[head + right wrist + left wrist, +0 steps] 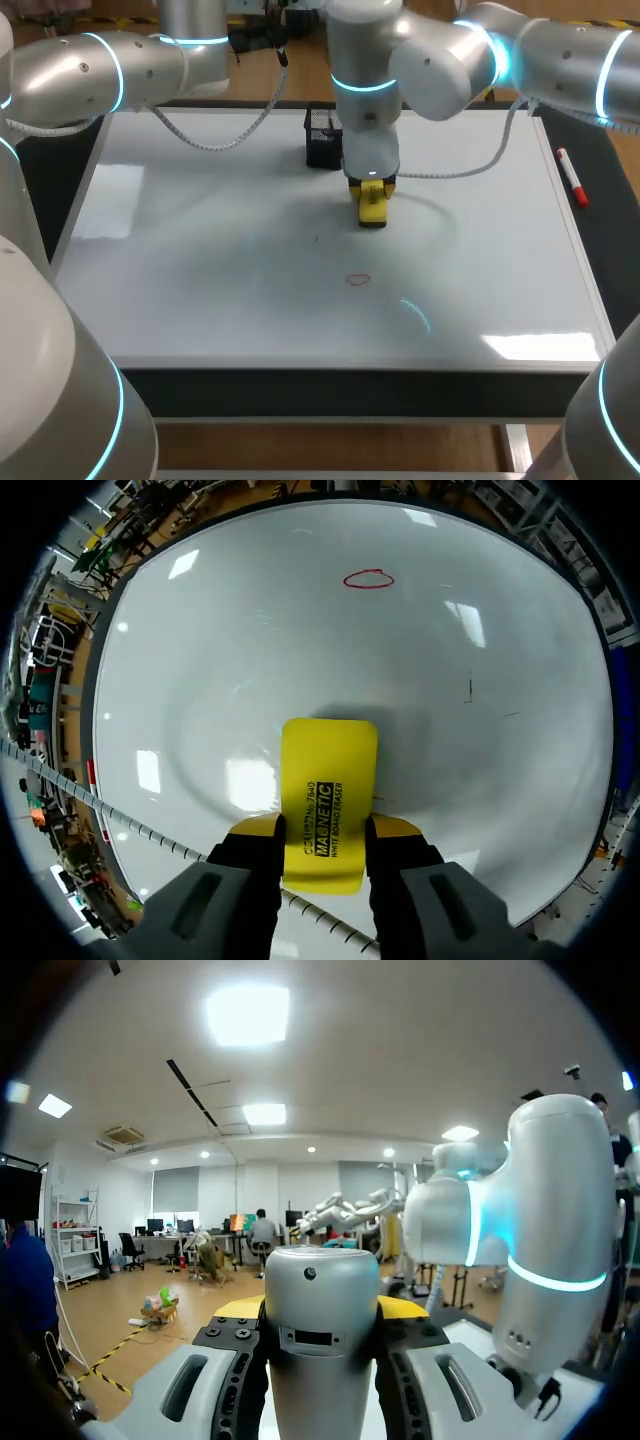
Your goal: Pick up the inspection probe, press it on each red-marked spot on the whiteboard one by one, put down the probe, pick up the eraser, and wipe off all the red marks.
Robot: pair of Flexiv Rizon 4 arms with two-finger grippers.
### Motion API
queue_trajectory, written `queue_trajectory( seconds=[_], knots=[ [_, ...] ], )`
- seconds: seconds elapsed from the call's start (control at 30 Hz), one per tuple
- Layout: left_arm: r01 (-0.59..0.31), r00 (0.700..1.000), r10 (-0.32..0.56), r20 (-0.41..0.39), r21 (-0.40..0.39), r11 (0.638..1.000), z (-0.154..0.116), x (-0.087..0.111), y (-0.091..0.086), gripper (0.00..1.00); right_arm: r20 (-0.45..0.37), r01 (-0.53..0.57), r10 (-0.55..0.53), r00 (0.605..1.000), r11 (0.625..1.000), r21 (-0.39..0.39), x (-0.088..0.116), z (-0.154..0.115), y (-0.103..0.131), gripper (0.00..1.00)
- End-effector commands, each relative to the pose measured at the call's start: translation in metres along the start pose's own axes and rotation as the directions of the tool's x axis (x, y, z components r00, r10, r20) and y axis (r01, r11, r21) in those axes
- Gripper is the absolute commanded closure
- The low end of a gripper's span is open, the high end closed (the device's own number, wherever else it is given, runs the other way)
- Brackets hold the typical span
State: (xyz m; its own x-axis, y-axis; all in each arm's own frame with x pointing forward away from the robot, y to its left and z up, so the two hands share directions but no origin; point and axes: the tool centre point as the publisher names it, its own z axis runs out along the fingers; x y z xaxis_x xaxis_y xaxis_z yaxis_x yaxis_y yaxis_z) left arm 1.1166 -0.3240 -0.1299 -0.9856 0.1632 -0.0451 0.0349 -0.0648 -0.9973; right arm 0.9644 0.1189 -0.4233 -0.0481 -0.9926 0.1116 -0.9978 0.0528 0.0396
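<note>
Gripping a yellow eraser [372,210] from both sides, the right tool [372,188] hangs over the middle of a large whiteboard [200,280] that covers nearly all of a dark counter [300,392]. The right arm comes in from the right and points the tool straight down. From the wrist camera the eraser [328,770] sticks out past the right tool [322,830], flat and rounded at its corners, with black lettering running along its yellow face. Whether its far end touches the whiteboard [200,660] cannot be told.

One red mark [368,579], a small hand-drawn oval, lies ahead of the right tool and well apart from it; the head camera shows the same oval [358,280] on the glossy white surface, which reflects ceiling lights in pale patches. A thin dark tick [470,688] sits off to one side of the tool, nearer than the oval.

Behind the right tool stands a black mesh holder [322,137]. A grey ribbed cable [215,140] trails across the board's far part. A red marker pen [572,176] lies far out to the tool's side, at the board's edge.

The left tool [320,1310] points away from the counter; it is partly open.
</note>
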Motion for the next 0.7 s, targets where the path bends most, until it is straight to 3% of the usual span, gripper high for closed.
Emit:
queue_trajectory(
  seconds=[0.03,0.43,0.7],
  knots=[
    [0.002,1.000,-0.002,-0.003,0.000,1.000,0.000,-0.001,-0.001,1.00,0.002,-0.024,0.024,1.000,1.000,0.000,0.021,0.002,0.000,1.00],
    [0.002,1.000,-0.002,-0.003,0.000,1.000,0.000,-0.001,-0.001,1.00,-0.003,-0.107,0.107,0.994,0.994,0.009,0.060,-0.001,-0.004,1.00],
    [0.002,1.000,-0.002,-0.003,0.000,1.000,0.000,-0.001,-0.001,1.00,0.021,-0.181,0.181,0.983,0.983,0.027,0.100,-0.015,-0.013,1.00]
  ],
)
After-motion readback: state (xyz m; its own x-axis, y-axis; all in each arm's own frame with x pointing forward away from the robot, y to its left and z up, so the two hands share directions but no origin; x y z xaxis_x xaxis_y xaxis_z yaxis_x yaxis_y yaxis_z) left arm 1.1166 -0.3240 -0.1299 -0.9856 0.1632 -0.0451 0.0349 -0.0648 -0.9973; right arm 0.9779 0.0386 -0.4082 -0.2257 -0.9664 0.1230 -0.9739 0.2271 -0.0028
